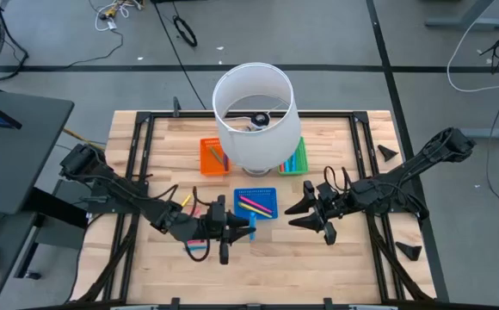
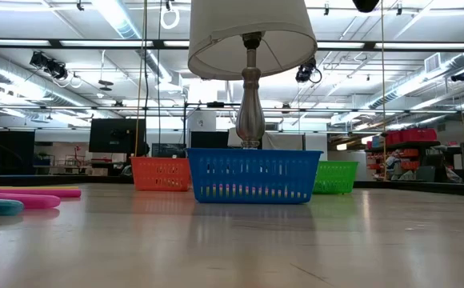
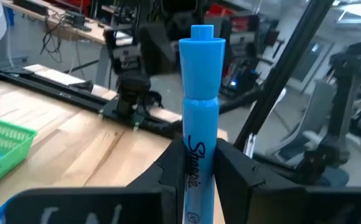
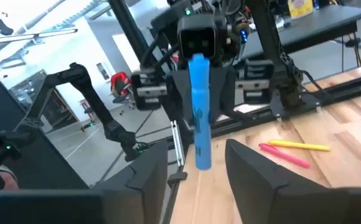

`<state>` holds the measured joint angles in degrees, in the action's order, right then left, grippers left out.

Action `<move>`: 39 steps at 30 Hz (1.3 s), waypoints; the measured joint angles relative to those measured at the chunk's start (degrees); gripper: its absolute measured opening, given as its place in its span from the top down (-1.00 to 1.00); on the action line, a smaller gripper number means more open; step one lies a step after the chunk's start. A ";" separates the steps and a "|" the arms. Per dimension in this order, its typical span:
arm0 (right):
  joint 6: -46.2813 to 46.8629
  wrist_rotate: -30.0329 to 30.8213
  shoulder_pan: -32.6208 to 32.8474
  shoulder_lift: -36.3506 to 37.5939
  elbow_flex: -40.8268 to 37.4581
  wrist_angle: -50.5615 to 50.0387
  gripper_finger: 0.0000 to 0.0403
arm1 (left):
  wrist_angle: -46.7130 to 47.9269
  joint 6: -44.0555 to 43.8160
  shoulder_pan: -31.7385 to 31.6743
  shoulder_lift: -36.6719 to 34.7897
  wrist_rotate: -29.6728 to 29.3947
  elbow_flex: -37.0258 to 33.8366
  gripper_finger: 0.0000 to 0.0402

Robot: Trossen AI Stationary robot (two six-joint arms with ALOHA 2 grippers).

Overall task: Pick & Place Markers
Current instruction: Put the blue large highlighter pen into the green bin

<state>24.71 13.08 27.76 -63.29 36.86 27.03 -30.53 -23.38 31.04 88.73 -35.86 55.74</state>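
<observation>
Worktop (image 1: 353,258): pale wood planks, smooth satin finish. Blue marker (image 3: 200,106): smooth glossy plastic. Blue tray (image 2: 250,176): perforated plastic mesh. Lamp (image 2: 250,88): matt fabric-like shade, polished metal stem. Left claw (image 3: 199,165): matt black.

Three square trays on the table: orange (image 1: 213,156), green (image 1: 294,158), blue (image 1: 256,203); one white-shaded lamp (image 1: 254,116); two robot arms.

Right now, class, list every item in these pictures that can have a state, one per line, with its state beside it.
Left gripper: shut on blue marker, held above the table.
Blue marker: clamped, capped.
Right gripper: open, empty, facing the left one.
Blue tray: upright, markers inside.
Orange tray: upright, markers inside.
Green tray: upright, partly hidden by lamp.
Lamp: standing upright.
Yellow marker: lying on table.
</observation>
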 joint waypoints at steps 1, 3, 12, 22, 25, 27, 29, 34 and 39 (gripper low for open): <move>0.10 0.02 0.16 0.00 0.00 -0.30 0.16 | -0.16 -0.02 -0.44 0.00 0.35 0.29 0.67; -0.68 0.06 0.84 0.00 0.00 -0.85 0.11 | 0.04 0.03 -1.22 0.00 1.54 1.24 0.67; -5.03 8.93 4.27 -0.46 2.30 -4.95 0.08 | 10.63 2.44 -4.99 0.02 6.16 10.45 0.67; -11.87 11.35 3.51 -7.69 13.68 -11.72 0.08 | 12.09 7.39 -7.86 0.02 9.31 14.74 0.67; -12.10 11.98 2.66 -10.13 15.73 -11.77 0.08 | 11.98 8.90 -8.12 0.02 10.17 15.58 0.67; -12.05 11.98 2.30 -11.45 16.82 -11.71 0.08 | 12.07 9.82 -8.12 0.02 10.21 15.96 0.67; -12.37 11.98 2.00 -12.83 17.99 -11.09 0.08 | 11.94 10.23 -8.11 0.02 10.26 16.15 0.67; -13.63 12.17 1.85 -14.63 20.27 -8.12 0.08 | 12.32 10.48 -8.06 0.02 10.37 16.15 0.67; -13.30 12.07 1.82 -15.48 20.65 -8.70 0.11 | 12.44 10.58 -8.06 0.02 10.34 16.15 0.67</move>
<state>11.41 25.15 29.58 -78.76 57.52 18.32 -18.09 -12.80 22.98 88.75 -25.52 71.90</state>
